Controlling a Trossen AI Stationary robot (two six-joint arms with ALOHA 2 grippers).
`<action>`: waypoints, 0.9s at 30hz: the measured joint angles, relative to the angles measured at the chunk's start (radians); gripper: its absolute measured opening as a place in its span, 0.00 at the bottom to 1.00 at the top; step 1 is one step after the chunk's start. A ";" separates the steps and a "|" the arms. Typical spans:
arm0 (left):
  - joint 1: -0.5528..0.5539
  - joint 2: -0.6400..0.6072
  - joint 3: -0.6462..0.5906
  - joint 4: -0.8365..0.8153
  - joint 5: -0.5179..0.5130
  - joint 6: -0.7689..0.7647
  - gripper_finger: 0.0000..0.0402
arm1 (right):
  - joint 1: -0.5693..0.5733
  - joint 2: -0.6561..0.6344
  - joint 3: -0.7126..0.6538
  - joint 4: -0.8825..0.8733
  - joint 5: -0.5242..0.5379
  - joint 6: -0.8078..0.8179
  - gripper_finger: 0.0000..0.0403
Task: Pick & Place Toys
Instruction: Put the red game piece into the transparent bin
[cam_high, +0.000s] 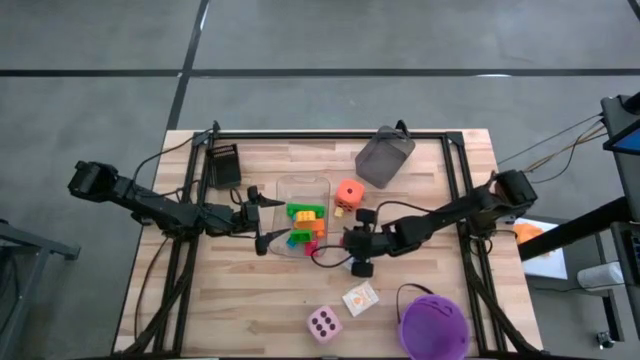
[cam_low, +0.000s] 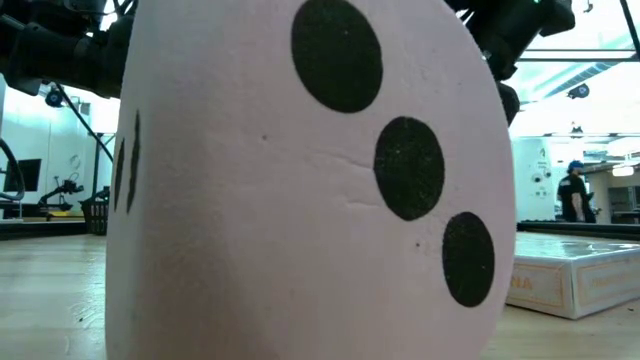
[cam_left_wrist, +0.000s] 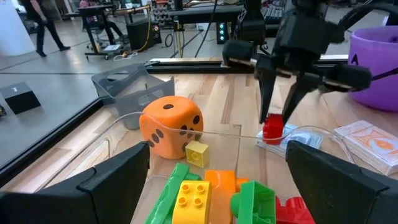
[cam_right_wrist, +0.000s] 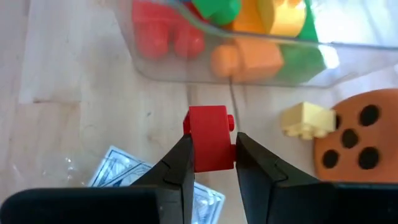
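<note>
A clear tray (cam_high: 318, 184) at the table's middle holds green, yellow, orange and red bricks (cam_left_wrist: 211, 193). An orange dotted die (cam_high: 349, 193) and a small yellow brick (cam_right_wrist: 308, 119) lie on the table at the tray's right side. My right gripper (cam_high: 327, 243) is at the tray's near right corner, shut on a red brick (cam_right_wrist: 210, 140). My left gripper (cam_high: 264, 220) is open and empty at the tray's left side. A pink die (cam_high: 323, 323) and a white card (cam_high: 360, 298) lie near the front edge. My right gripper pinches the red brick by two opposite sides (cam_right_wrist: 214, 158) between its two fingers, which take only the brick's upper part. The fingers (cam_left_wrist: 266, 93) point down from above. The brick sits upright, low over a wrapped card (cam_right_wrist: 124, 171); whether it touches the card, I cannot tell.
A grey bin (cam_high: 384, 157) lies at the far right of the table and a purple bucket (cam_high: 433, 322) at the near right corner. A dark box (cam_high: 224, 165) stands at the far left. The pink die (cam_low: 300, 200) fills the low view. People stand in the room behind.
</note>
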 joint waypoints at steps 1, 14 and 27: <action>0.000 0.000 0.000 0.000 0.000 0.000 0.94 | 0.000 -0.010 -0.007 0.012 0.003 -0.010 0.20; 0.000 0.000 0.000 0.000 0.000 -0.002 0.94 | -0.001 -0.203 -0.208 0.525 -0.098 -0.204 0.20; 0.000 0.000 0.000 0.012 0.000 -0.003 0.94 | -0.153 -0.117 -0.205 0.740 -0.244 -0.239 0.20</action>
